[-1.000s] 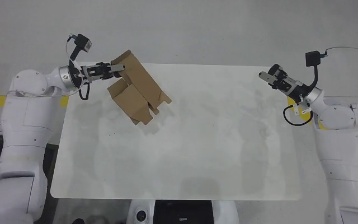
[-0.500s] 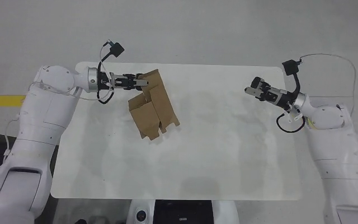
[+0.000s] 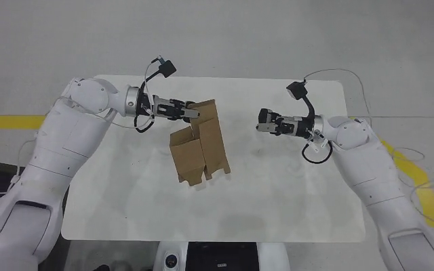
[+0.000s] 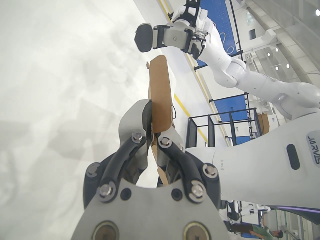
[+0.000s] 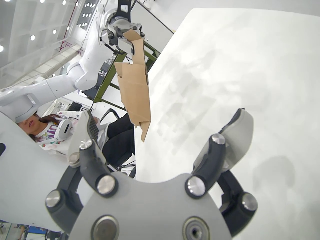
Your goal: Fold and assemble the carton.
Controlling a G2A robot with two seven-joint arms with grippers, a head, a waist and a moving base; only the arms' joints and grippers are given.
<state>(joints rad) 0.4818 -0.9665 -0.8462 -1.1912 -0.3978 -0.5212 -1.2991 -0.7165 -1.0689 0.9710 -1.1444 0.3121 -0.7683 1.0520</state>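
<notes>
While the left jaws are shut on the upper end of the carton (image 3: 200, 146), which hangs long-ways down the middle of the frame over the desk (image 3: 285, 196), the right jaws are wide open and empty, near its right side.

Left arm stretched toward mid-counter, claw (image 3: 192, 113) level, clamped on carton (image 3: 202, 146) top flap. Right arm elbow-bent, claw (image 3: 261, 126) level, fingers spread wide, empty, facing left claw, apart.
</notes>
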